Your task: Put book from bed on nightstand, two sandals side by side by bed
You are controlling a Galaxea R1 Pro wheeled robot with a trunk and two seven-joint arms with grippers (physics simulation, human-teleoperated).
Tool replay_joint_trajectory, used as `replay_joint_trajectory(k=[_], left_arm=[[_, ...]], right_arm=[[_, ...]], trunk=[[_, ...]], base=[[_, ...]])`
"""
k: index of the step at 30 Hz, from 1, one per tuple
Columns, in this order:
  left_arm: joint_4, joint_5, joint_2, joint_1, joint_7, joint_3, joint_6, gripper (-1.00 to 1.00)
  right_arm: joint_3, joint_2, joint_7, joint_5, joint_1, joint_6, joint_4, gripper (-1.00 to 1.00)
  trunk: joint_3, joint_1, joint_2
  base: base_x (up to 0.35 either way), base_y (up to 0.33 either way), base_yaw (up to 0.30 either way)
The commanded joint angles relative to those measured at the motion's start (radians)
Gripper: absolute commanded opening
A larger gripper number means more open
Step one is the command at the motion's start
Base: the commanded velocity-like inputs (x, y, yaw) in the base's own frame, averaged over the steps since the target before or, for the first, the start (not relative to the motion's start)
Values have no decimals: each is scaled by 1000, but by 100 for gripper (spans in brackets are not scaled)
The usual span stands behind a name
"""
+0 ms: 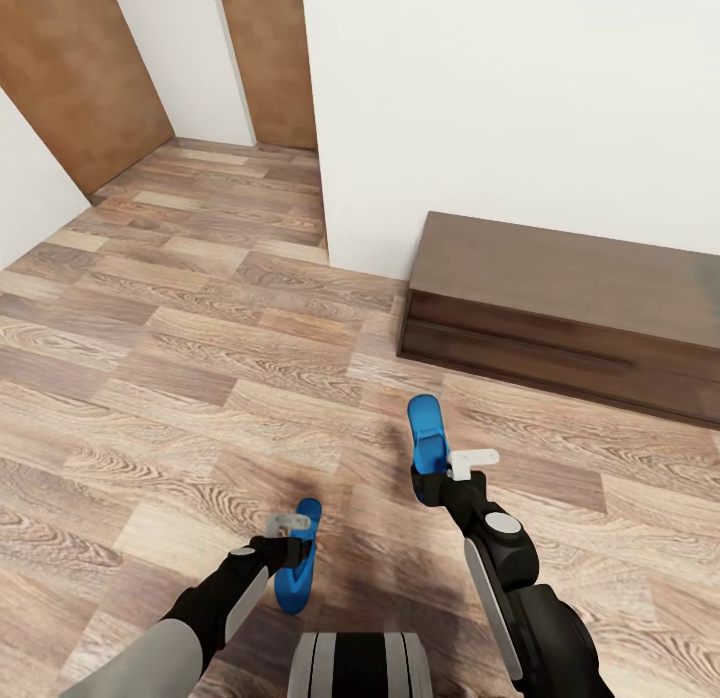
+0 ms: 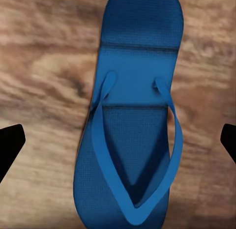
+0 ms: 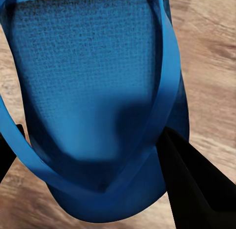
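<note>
left tool (image 1: pixel 292 538) wide over sandal (image 2: pixel 132 116); right tool (image 1: pixel 440 475) clamps 2nd sandal (image 1: pixel 427 433).

A room in a home: wood-plank floor (image 1: pixel 180 378), plain white walls (image 1: pixel 520 98), tan wooden doors (image 1: pixel 75 68), a long low dark-brown bench (image 1: pixel 570 308) against the wall, and blue sandals (image 1: pixel 428 433)
</note>
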Motion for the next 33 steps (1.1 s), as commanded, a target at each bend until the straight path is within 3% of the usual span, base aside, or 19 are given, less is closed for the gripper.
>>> replay_joint_trajectory(k=[1,5,13,28,33], left_arm=[[-1,10,0,0,4,-6,3,100],[-1,10,-2,0,4,-7,2,100],[-1,10,-3,0,4,-7,-8,100],[-6,10,-3,0,4,-7,-23,100],[-8,10,-3,0,4,-6,-25,100]], right_arm=[[2,0,-7,1,0,6,-1,-100],[2,0,-7,1,0,6,-1,-100],[2,0,-7,1,0,6,-1,-100],[3,0,-7,1,3,7,-1,-100],[3,0,-8,1,4,6,-1,-100]], trunk=[[-1,0,0],[-1,0,0],[-32,3,-2],[-32,3,-2],[-51,6,-3]], base=[[0,0,0],[0,0,0],[0,0,0],[0,0,0],[0,0,0]])
